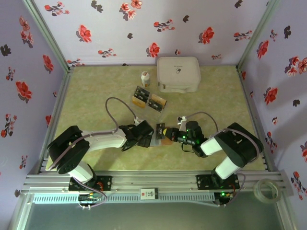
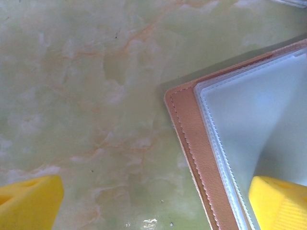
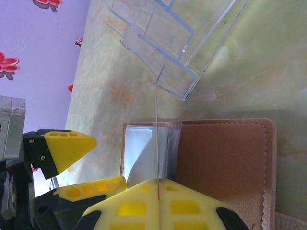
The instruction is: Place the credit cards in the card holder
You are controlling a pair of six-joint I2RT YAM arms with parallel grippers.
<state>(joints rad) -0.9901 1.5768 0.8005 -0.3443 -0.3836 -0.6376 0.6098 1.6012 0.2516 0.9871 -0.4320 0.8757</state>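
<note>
We see the card holder [image 3: 221, 160] lying open on the table [image 2: 72, 96] between the two arms, its clear sleeves facing up. Our right fingers [image 3: 129, 208] are clenched on a credit card [image 3: 156, 139], held edge-on over those sleeves. Our left fingers [image 2: 31, 203] stand released and wide apart, one over the sleeve page, one over bare table. More cards [image 1: 157, 102] stand in a clear holder stand [image 3: 165, 43] farther back
</note>
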